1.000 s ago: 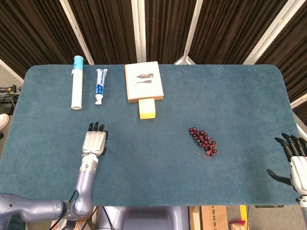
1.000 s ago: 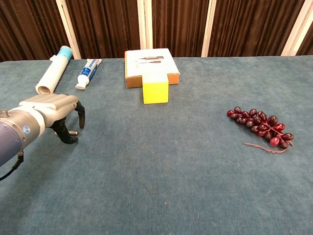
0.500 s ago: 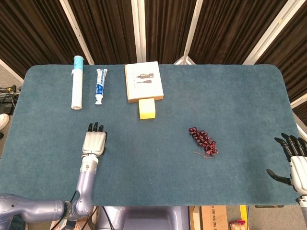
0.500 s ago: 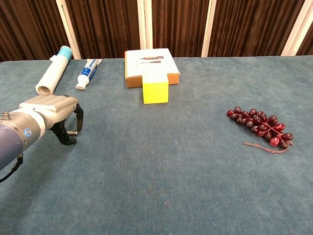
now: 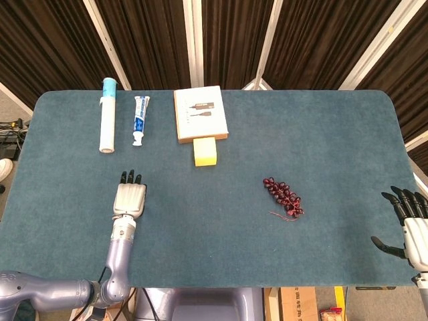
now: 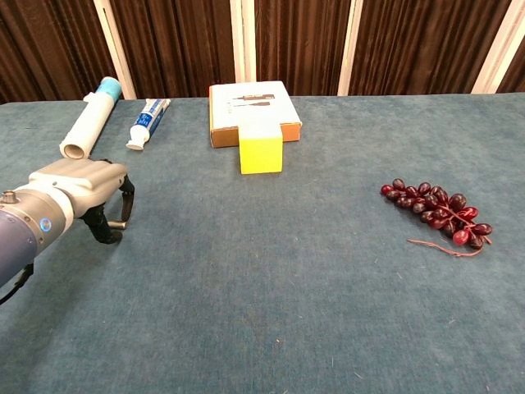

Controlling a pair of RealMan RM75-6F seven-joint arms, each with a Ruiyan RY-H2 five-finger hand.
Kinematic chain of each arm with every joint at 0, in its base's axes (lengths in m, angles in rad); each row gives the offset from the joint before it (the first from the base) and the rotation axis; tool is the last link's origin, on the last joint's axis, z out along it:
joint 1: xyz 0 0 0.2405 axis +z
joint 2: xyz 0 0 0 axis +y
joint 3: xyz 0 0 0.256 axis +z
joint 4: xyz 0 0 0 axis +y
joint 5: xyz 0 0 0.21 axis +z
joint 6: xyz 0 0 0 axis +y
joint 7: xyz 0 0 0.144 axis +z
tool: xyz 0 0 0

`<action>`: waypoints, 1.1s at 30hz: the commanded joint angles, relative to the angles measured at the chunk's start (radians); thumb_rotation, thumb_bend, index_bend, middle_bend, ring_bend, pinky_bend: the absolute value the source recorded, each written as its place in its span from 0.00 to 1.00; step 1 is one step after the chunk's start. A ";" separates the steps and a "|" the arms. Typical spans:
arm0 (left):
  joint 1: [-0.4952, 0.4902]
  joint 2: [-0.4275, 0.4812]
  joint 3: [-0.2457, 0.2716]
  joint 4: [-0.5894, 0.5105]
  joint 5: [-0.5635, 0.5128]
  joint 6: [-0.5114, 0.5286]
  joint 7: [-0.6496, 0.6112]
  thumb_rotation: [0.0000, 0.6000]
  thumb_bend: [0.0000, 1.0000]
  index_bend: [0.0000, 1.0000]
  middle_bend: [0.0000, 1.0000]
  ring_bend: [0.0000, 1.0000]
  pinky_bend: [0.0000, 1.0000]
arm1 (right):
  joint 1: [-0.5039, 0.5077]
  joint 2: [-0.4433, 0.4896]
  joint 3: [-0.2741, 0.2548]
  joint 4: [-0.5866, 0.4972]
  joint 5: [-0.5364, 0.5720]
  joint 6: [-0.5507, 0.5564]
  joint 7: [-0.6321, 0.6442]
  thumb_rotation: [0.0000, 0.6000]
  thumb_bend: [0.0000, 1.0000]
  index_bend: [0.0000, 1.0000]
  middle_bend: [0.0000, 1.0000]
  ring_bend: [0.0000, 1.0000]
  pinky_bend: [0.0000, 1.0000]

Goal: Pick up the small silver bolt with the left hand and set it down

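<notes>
Pinching the small silver bolt (image 6: 123, 223), left hand (image 6: 86, 190) hovers; right hand (image 5: 409, 224) open.

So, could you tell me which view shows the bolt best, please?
The chest view: a thin silver piece, apparently the bolt, shows between the left hand's curled fingers. In the head view the back of the left hand covers it, so it cannot be seen.

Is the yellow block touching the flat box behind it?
Yes, in the head view the yellow block sits right against the near edge of the flat box.
</notes>
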 commanded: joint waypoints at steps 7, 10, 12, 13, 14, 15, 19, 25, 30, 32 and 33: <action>0.003 -0.003 0.000 0.004 0.000 -0.007 0.009 1.00 0.46 0.53 0.16 0.00 0.00 | 0.001 -0.001 0.000 0.000 0.003 -0.002 0.000 1.00 0.16 0.19 0.11 0.06 0.00; 0.003 -0.006 -0.001 0.007 0.000 -0.007 0.015 1.00 0.46 0.54 0.17 0.00 0.00 | 0.001 0.001 0.000 0.001 0.004 -0.004 0.001 1.00 0.15 0.19 0.11 0.06 0.00; 0.004 -0.008 -0.002 0.007 0.001 -0.007 0.017 1.00 0.46 0.55 0.17 0.00 0.00 | 0.002 0.000 0.000 0.002 0.005 -0.005 0.001 1.00 0.15 0.19 0.11 0.06 0.00; 0.004 -0.009 -0.003 0.008 0.001 -0.007 0.018 1.00 0.46 0.55 0.17 0.00 0.00 | 0.001 0.002 0.000 0.002 0.005 -0.005 0.003 1.00 0.15 0.19 0.11 0.06 0.00; 0.004 -0.009 -0.003 0.008 0.002 -0.007 0.019 1.00 0.46 0.55 0.17 0.00 0.00 | 0.001 0.002 0.000 0.002 0.005 -0.005 0.003 1.00 0.15 0.19 0.11 0.06 0.00; 0.005 -0.010 -0.003 0.008 0.002 -0.006 0.021 1.00 0.46 0.55 0.17 0.00 0.00 | 0.001 0.002 0.000 0.002 0.005 -0.005 0.005 1.00 0.15 0.19 0.11 0.06 0.00; 0.006 -0.012 -0.003 0.009 0.003 -0.007 0.024 1.00 0.47 0.55 0.17 0.00 0.00 | 0.000 0.003 0.000 0.002 0.006 -0.004 0.008 1.00 0.15 0.19 0.11 0.06 0.00; 0.011 -0.009 -0.005 0.009 -0.001 -0.011 0.026 1.00 0.52 0.56 0.18 0.00 0.00 | 0.001 0.004 0.000 0.001 0.007 -0.007 0.009 1.00 0.15 0.19 0.11 0.06 0.00; 0.014 -0.002 -0.010 0.005 0.000 -0.015 0.022 1.00 0.54 0.57 0.18 0.00 0.00 | 0.001 0.004 0.000 0.000 0.008 -0.009 0.005 1.00 0.15 0.19 0.11 0.06 0.00; 0.015 0.000 -0.011 0.002 0.002 -0.017 0.019 1.00 0.54 0.57 0.18 0.00 0.00 | 0.001 0.004 0.000 0.000 0.009 -0.008 0.004 1.00 0.15 0.19 0.11 0.06 0.00; 0.015 0.000 -0.012 0.001 0.003 -0.017 0.018 1.00 0.54 0.57 0.18 0.00 0.00 | 0.001 0.004 -0.001 0.000 0.009 -0.008 0.004 1.00 0.15 0.19 0.11 0.06 0.00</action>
